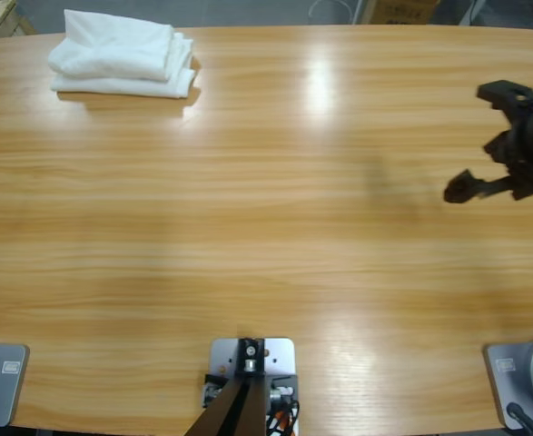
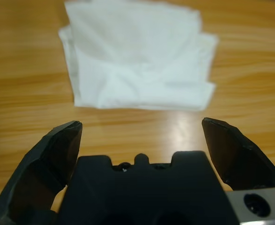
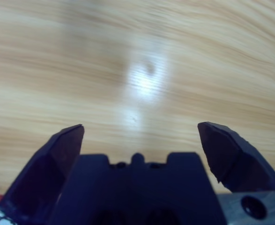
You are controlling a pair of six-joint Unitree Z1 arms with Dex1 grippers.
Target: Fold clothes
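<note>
Wooden table (image 1: 266, 227) stretches bare across most of the high view, with the clothes (image 1: 125, 54) lying as a folded white stack at its far left corner. Seen from the left wrist, the left gripper (image 2: 142, 129) hangs just short of that stack (image 2: 137, 58), jaws spread and holding nothing. The right gripper (image 3: 139, 131) is likewise spread over bare wood. Folding looks finished; what probably remains is for both arms to pull away.

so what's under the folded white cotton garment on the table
The folded white cotton garment lies directly on the long wooden table. Only bare wood shows around it; anything between its layers or beneath is covered.
</note>
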